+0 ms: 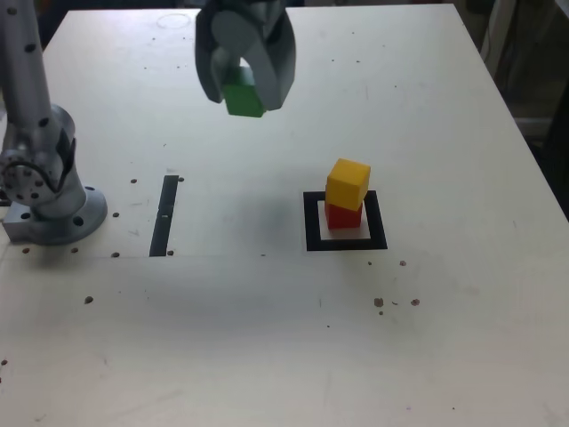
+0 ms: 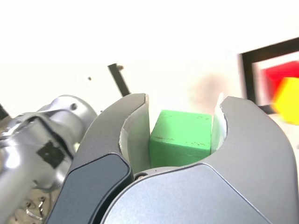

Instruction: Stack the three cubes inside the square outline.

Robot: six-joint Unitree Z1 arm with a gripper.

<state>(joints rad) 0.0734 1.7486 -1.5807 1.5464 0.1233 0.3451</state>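
Your pincer is clamped on the green cube, lifted clear of the bench. Two cubes are done: yellow cube on red cube inside the square outline, well apart from the pincer. Only the green remains to be placed.

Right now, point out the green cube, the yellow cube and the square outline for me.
green cube point(image 1: 243, 99), exterior view, on its front face between the jaws.
yellow cube point(image 1: 348, 182), exterior view, on its front face.
square outline point(image 1: 312, 222), exterior view, on its left tape edge.
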